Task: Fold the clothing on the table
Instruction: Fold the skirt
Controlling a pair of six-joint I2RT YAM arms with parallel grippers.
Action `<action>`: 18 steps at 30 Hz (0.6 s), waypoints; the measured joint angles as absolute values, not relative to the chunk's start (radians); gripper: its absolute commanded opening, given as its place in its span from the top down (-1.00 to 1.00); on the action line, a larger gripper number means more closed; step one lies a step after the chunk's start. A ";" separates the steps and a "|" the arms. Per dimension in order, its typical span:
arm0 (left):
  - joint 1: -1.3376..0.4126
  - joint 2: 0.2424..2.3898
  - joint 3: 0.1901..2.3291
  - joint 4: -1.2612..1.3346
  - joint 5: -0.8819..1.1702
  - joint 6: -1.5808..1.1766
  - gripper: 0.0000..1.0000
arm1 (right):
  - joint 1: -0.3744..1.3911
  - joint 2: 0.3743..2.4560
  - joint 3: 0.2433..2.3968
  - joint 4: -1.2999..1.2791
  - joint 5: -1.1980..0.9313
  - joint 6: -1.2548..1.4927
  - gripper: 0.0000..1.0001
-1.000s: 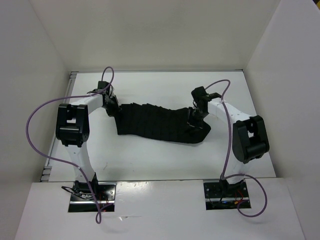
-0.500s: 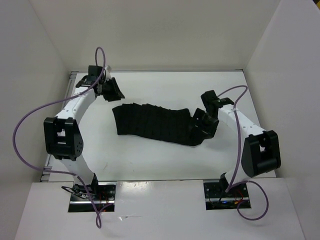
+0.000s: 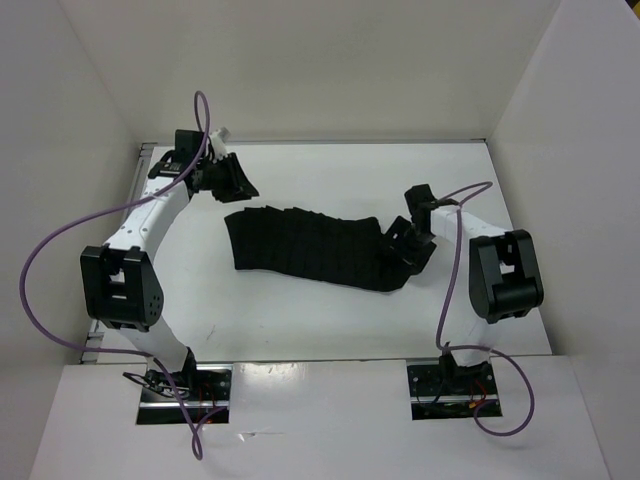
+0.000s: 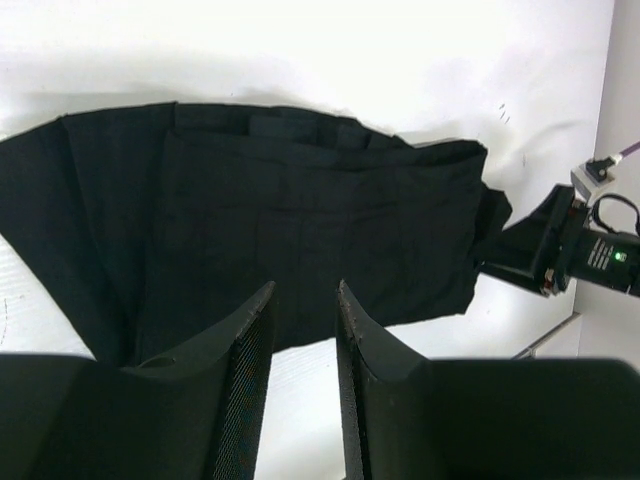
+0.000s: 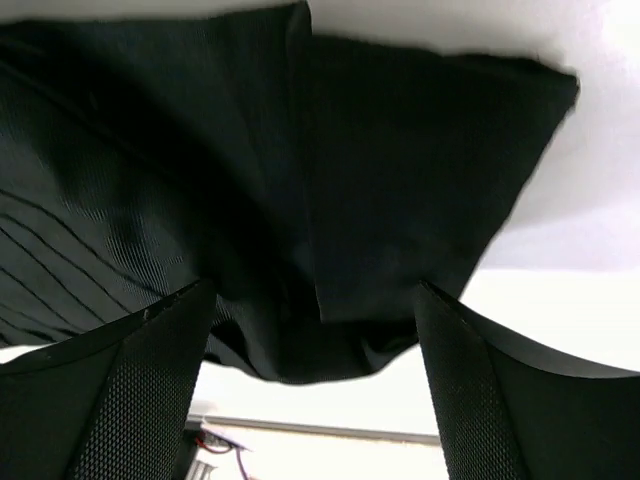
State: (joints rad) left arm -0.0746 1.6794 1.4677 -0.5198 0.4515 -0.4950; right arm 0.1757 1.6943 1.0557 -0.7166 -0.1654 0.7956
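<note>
The clothing [image 3: 310,250] lies stretched across the middle of the table [image 3: 330,320], a black pleated band running left to right, with its layers overlapping at the right end. Right over that end sits the right gripper [image 3: 410,252], jaws thrown wide and nothing clamped; whether it touches the cloth, I can't tell. Further out, the left gripper [image 3: 232,180] hangs just beyond the garment's far left corner, jaws parted to a narrow slot, empty.

plain white walls [image 3: 330,60] enclose the space on three sides, evenly lit.
</note>
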 measured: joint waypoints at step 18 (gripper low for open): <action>-0.076 1.701 1.453 -0.532 0.516 -0.473 0.25 | 0.165 1.836 1.109 -0.592 -0.226 0.773 0.69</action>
State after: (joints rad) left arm -0.0765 1.7008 1.4532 -0.5320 0.5156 -0.4732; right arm 0.1646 1.8359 1.1091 -0.5919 -0.2264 0.7734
